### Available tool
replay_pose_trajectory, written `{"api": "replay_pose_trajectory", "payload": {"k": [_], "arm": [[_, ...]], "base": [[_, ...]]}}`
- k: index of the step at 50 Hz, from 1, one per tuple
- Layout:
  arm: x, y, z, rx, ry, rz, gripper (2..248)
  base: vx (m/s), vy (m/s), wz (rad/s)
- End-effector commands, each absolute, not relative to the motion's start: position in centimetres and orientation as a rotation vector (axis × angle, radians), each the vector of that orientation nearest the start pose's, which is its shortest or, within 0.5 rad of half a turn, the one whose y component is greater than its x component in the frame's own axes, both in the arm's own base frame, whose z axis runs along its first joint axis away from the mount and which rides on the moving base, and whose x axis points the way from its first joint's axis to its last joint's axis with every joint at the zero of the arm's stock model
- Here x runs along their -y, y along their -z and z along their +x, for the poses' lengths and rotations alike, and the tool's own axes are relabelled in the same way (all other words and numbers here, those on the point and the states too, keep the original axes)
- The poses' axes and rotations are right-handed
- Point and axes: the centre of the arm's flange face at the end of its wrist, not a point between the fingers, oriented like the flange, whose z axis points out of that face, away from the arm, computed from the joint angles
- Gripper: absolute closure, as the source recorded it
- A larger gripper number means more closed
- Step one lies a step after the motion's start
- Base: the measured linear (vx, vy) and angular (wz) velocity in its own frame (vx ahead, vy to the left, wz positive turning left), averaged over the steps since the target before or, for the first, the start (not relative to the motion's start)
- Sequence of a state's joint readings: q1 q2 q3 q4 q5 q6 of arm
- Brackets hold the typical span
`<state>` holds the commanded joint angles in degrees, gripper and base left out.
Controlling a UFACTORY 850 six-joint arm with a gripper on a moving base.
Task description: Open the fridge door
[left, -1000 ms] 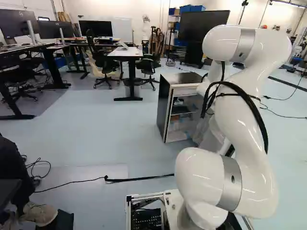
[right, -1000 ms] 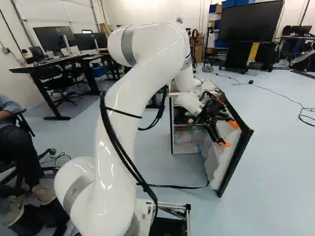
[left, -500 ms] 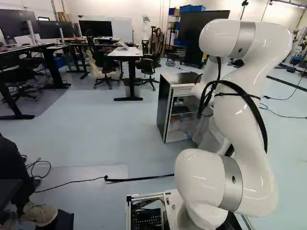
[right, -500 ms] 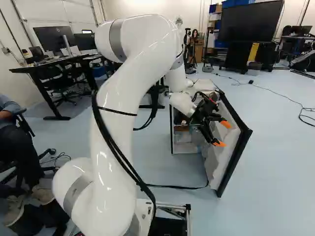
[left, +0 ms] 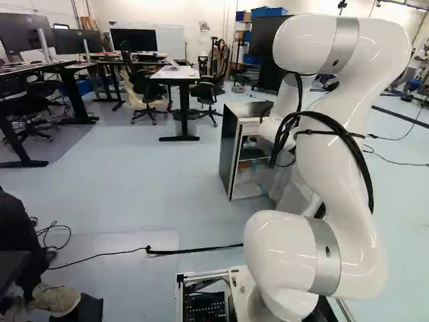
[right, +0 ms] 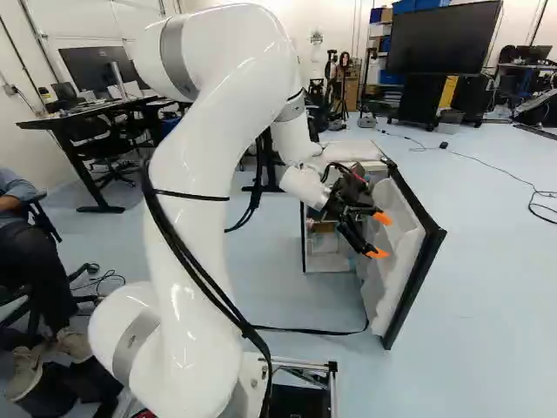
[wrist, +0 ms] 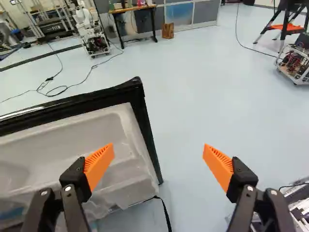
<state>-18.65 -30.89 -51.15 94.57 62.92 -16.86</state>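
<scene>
A small fridge [left: 230, 151] stands on the pale floor, right of centre in the left base view, dark on its outside, with shelves [right: 326, 246] visible inside. In the right base view its door [right: 390, 252] is right of centre, swung well open towards the viewer, with its pale inner side facing the robot's white arm [right: 196, 183]. The arm arches over from the lower left of that view and reaches down to the door's inner side. The black claw [wrist: 158, 151] is spread wide and holds nothing; in the wrist view, the door's free corner lies ahead of it, nearer one orange pad [wrist: 99, 165], with bare floor beyond the other. Whether that finger touches the door cannot be told. The opening looks largely done, with perhaps a last push outward or a clean withdrawal left. The main risk is the spread fingers: drawn back at an angle, one could hook the door's moulded inside or its edge and pull it partly shut. A push too hard against the inside could strain the hinge or tip the light-looking fridge. A black strap [right: 318, 331] on the floor runs up to the door's foot and could jam a further swing.
</scene>
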Motion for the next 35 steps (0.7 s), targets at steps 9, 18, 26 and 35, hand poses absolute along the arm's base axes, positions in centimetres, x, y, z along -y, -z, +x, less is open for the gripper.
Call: {"api": "replay_pose_trajectory", "payload": {"k": [9, 18, 26, 35], "arm": [[21.5, -31.1, 43.7, 1.709, -0.900, 1.322, 3], [19.7, -31.2, 42.8, 1.658, -0.920, 1.384, 3], [18.0, -31.2, 42.0, 1.610, -0.939, 1.438, 3], [16.5, -31.3, 41.3, 1.568, -0.955, 1.486, 3]], "base": [[0.000, 0.000, 0.000], [0.000, 0.000, 0.000], [0.000, 0.000, 0.000], [0.000, 0.000, 0.000]]}}
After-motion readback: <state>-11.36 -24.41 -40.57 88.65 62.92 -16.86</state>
